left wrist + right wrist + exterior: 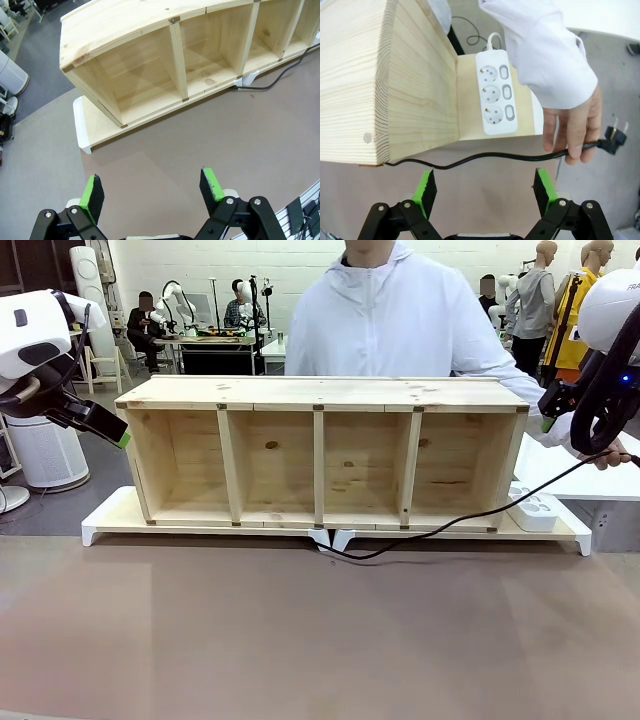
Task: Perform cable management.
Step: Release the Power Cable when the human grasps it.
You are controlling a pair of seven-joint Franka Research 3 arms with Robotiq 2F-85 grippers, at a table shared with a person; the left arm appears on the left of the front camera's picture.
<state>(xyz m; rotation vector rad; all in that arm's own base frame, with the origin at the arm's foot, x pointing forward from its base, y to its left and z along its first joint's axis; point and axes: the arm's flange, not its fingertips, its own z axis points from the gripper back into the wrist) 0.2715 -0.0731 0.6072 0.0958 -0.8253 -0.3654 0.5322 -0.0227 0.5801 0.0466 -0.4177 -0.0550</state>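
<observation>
The thin black cable (470, 518) comes out from under the wooden shelf (320, 450) near its middle and rises to the right into the person's hand (612, 456). In the right wrist view the hand (575, 127) pinches the cable (485, 159) close to its black plug (614, 138). My right gripper (485, 186) hovers open just below that stretch of cable, with nothing between its fingers; from the front it (548, 412) hangs off the shelf's right end. My left gripper (151, 189) is open above the brown table, and it (120, 436) sits left of the shelf.
A white power strip (495, 92) lies on the wooden platform (110, 515) beside the shelf's right end (535, 510). The person stands behind the shelf. Brown tabletop (300, 640) stretches in front. A white table (590, 480) is at the far right.
</observation>
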